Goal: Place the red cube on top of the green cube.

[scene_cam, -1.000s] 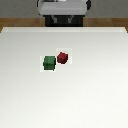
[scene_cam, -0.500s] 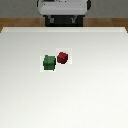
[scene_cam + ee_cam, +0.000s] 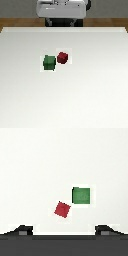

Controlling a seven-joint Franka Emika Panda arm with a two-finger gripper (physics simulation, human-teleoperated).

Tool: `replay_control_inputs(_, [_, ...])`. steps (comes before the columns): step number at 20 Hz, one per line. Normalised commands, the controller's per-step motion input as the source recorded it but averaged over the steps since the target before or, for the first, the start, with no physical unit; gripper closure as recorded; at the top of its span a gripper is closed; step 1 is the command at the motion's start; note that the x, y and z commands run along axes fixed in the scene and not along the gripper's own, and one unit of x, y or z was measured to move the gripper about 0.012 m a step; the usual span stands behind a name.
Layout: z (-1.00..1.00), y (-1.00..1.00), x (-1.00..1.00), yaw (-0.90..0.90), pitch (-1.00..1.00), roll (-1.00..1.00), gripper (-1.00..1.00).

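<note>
While the green cube [image 3: 48, 62] is sitting on the white table [image 3: 95, 100] toward the exterior view's left, the red cube [image 3: 62, 57] is lying just beside it on the right, turned askew, with bare tabletop stretching wide on every side and all edges well apart from both. Seen from the wrist, the gripper [image 3: 63, 229] is hanging above the cubes, its fingers [image 3: 21, 230] standing wide apart and gripping nothing.

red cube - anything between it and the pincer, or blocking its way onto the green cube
Nothing visible. The red cube lies bare below the pincer, and the green cube beside it has a clear top. Only the white table surrounds them.
</note>
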Motion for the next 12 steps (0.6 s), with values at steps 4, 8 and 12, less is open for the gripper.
replay_control_inputs(4, [0.00,0.00,0.00,-0.19,0.00,0.00,-1.00])
replay_control_inputs(8, [0.00,0.00,0.00,-0.60,0.00,0.00,-1.00])
replay_control_inputs(12, [0.00,0.00,0.00,-0.04,0.00,0.00,-1.00])
